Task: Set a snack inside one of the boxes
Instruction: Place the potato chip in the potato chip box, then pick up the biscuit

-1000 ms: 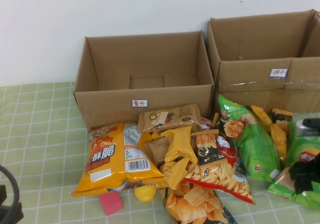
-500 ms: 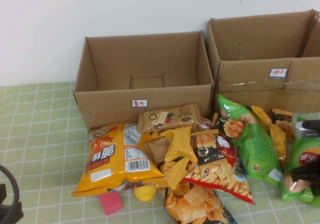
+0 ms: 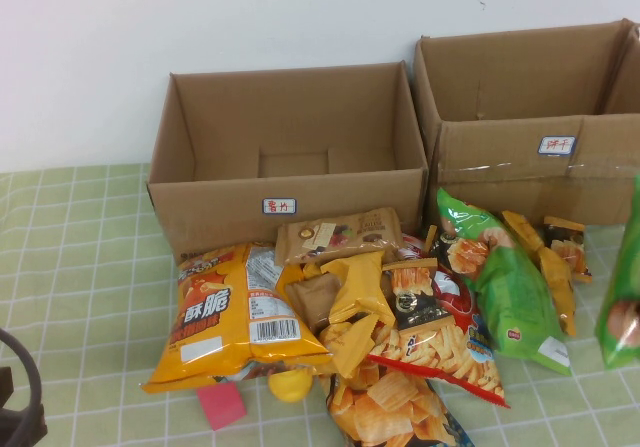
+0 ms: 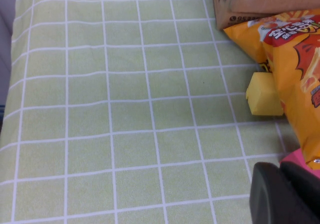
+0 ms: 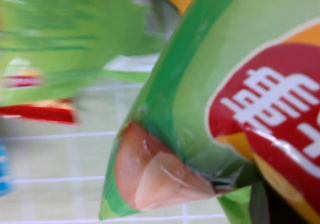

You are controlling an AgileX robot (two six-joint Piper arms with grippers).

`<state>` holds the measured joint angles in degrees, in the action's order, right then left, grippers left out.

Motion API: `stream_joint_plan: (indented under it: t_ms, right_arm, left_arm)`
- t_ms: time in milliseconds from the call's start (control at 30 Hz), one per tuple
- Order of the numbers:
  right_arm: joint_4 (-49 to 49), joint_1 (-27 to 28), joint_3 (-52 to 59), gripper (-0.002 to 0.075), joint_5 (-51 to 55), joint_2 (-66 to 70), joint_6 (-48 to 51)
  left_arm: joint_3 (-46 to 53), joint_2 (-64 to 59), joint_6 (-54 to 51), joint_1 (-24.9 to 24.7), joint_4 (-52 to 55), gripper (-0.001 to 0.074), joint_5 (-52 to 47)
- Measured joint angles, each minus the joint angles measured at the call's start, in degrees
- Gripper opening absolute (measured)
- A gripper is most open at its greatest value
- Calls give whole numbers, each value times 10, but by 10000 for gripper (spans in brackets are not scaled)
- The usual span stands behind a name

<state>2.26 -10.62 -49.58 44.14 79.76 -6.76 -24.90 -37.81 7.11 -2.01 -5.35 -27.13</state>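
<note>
Two open cardboard boxes stand at the back, the left box (image 3: 220, 207) and the right box (image 3: 500, 172). A pile of snack bags lies in front of them. My right gripper (image 5: 262, 201) is shut on a green chip bag with a red logo (image 5: 215, 108). The bag hangs lifted at the right edge of the high view (image 3: 624, 297), in front of the right box; the gripper itself is out of that view. My left gripper (image 4: 285, 194) is shut and empty, well above the cloth at the front left, next to a pink packet (image 4: 302, 160).
A large orange chip bag (image 3: 225, 312), a brown packet (image 3: 335, 235), another green bag (image 3: 500, 277) and several small yellow packs lie between the boxes and the front edge. A yellow block (image 4: 264, 94) sits by the orange bag. Green checked cloth covers the table.
The green bag has risen off the table and moved right to the edge of the high view. The right gripper has left that view. The left arm has not moved.
</note>
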Motion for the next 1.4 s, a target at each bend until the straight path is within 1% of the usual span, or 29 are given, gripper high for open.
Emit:
stream_joint_plan:
  t_ms: [100, 233, 333, 433, 633, 833, 867, 933, 1000, 1100, 1167, 1233, 1300, 1333, 1400]
  right_arm:
    - [-58, 0, -34, 31, 24, -40, 68]
    - [-190, -4, -113, 31, 31, -47, 200]
    - [-284, -22, -181, 31, 23, -23, 281]
    - [-335, -47, -266, 31, 7, 33, 339]
    - [-373, -100, -449, 31, -34, 184, 385]
    - [-390, -131, -623, 36, -63, 345, 388]
    - [-395, -132, -646, 52, -62, 369, 379]
    - [-399, -134, -679, 108, -61, 405, 351]
    - [-400, -134, -706, 218, -61, 437, 314]
    - [-402, -134, -727, 426, -61, 463, 282]
    - [-402, -134, -732, 511, -58, 471, 276]
    - [-402, -134, -733, 545, -52, 472, 273]
    - [-402, -134, -734, 550, -39, 470, 272]
    - [-398, -134, -734, 543, -28, 466, 272]
    - [-387, -134, -734, 498, 6, 454, 270]
  left_arm:
    - [0, 0, 0, 0, -1, -3, 1]
    - [0, 0, -1, 0, -2, -2, 4]
    - [0, -1, -1, 0, -5, -2, 5]
    - [0, -1, -2, 0, -7, -2, 5]
    - [0, -1, -2, 0, -25, -2, 5]
    - [0, -1, -2, 0, -27, -2, 5]
    - [0, -1, -2, 0, -27, -2, 5]
    - [0, -1, -8, 0, -27, -2, 5]
    - [0, -1, -16, 0, -27, -2, 5]
    - [0, -1, -27, 0, -27, -2, 5]
    - [0, -1, -31, 0, -27, -2, 5]
    - [0, -1, -33, 0, -27, -2, 5]
    - [0, -1, -33, 0, -27, -2, 5]
    - [0, -1, -33, 0, -27, -2, 5]
    - [0, -1, -33, 0, -27, -2, 5]
